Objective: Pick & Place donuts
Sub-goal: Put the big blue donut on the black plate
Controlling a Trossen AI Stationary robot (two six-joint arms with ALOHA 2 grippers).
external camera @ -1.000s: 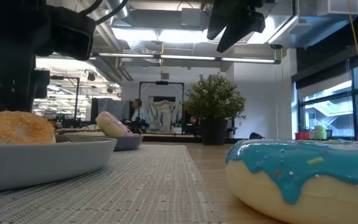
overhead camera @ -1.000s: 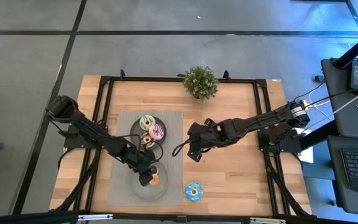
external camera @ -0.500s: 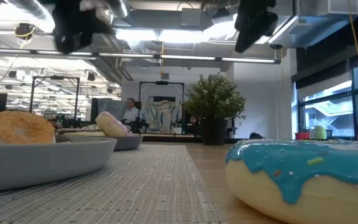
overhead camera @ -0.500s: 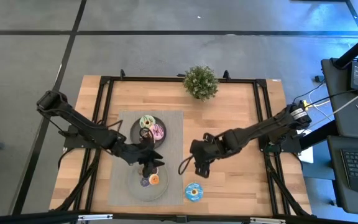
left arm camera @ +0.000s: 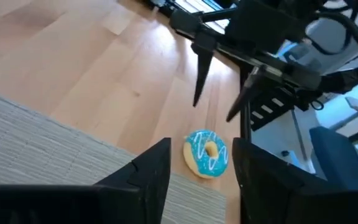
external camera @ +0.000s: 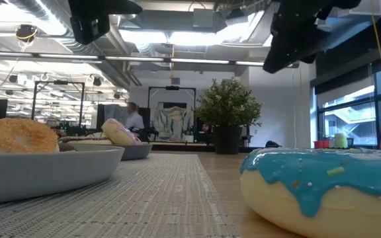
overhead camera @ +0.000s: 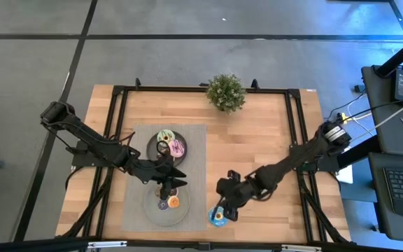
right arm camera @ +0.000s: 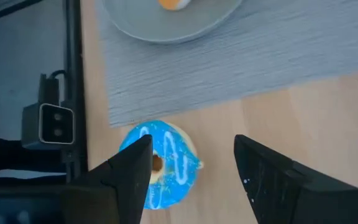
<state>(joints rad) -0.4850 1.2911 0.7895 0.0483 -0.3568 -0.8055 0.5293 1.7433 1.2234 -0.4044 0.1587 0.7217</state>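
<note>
— Since the right gripper [overhead camera: 222, 211] hung at the lower centre of the high view, right over the blue donut [overhead camera: 217, 216], what did that grasp call for?

— Centring first. In the right wrist view its fingers [right arm camera: 124, 176] were spread wide, and the donut sat nearer one of them than the other — not evenly between. I'd have judged a small sideways shift worth making before any descent.

— And the donut itself?

— Flat on the bare desk [overhead camera: 257, 133], just off the corner of the grey mat [overhead camera: 135, 203], well apart from the near plate [overhead camera: 150, 210]. Lying flat, it wanted the fingers brought down on both sides of the ring, low enough to catch its flank rather than the glaze on top.

— Any risk?

— A soft ring could slide on the wood if one finger touched first. A slow, level closing seemed the safer choice.

— Was the left gripper [overhead camera: 174, 177] in the way?

— Not much. It hovered over the mat between the two plates, left of centre in the high view, fingers parted and holding nothing. The far plate [overhead camera: 154, 139] carried the green donut [overhead camera: 164, 136] and pink-striped donut [overhead camera: 178, 148]; the near one held the orange donut [overhead camera: 174, 202] and purple donut [overhead camera: 163, 205].

— So where should the blue one go?

— Probably a plate — which one, I couldn't tell.
</note>
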